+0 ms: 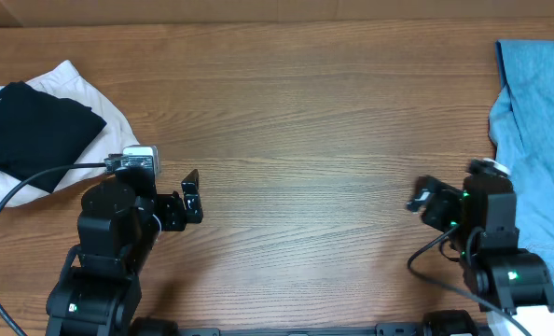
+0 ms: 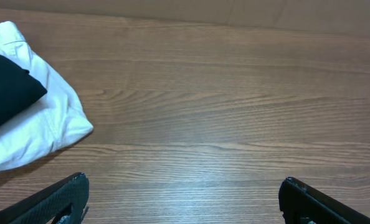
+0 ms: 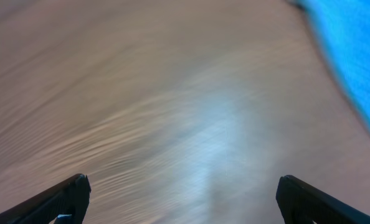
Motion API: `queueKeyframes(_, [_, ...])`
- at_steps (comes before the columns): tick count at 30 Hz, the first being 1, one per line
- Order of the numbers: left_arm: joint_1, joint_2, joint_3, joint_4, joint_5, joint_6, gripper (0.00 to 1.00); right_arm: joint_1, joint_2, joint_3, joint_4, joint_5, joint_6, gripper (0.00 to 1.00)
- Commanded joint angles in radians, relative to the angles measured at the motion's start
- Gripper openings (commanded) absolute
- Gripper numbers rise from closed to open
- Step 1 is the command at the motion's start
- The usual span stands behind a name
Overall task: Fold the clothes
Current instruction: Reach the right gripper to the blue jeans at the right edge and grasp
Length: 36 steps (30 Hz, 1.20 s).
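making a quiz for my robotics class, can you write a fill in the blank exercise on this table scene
1. The black garment lies on top of the ___ one.
2. The light blue jeans lie on the ___ side of the table.
3. The left gripper and the right gripper are both ___ and empty.
Missing words: white; right; open.
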<state>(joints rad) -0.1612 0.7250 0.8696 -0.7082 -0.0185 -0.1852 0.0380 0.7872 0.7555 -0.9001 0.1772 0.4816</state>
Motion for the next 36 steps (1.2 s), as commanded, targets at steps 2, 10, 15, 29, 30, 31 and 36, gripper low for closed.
queueKeyframes(2, [0.012, 0.001, 0.026, 0.007, 0.011, -0.006, 1.0, -0.171, 0.048, 0.024, -0.069, 0.137, 0.245, 1.0])
queueKeyframes(10, [0.012, 0.007, 0.026, 0.01, 0.008, -0.006, 1.0, -0.516, 0.217, 0.023, -0.09, 0.027, 0.24, 1.0])
queueKeyframes(15, [0.012, 0.02, 0.026, 0.01, 0.008, -0.006, 1.0, -0.579, 0.377, 0.016, -0.01, 0.023, 0.07, 1.0])
queueKeyframes(29, [0.012, 0.021, 0.026, 0.009, 0.008, -0.006, 1.0, -0.579, 0.771, 0.016, 0.358, 0.032, -0.151, 0.98])
queueKeyframes(30, [0.012, 0.021, 0.026, 0.009, 0.008, -0.006, 1.0, -0.579, 0.786, 0.016, 0.372, 0.036, -0.153, 0.97])
queueKeyframes(31, [0.012, 0.021, 0.026, 0.009, 0.009, -0.006, 1.0, -0.579, 0.799, 0.016, 0.384, 0.044, -0.153, 0.95])
queueKeyframes(36, [0.012, 0.021, 0.026, 0.009, 0.009, -0.006, 1.0, -0.579, 0.81, 0.016, 0.43, 0.08, -0.153, 0.73])
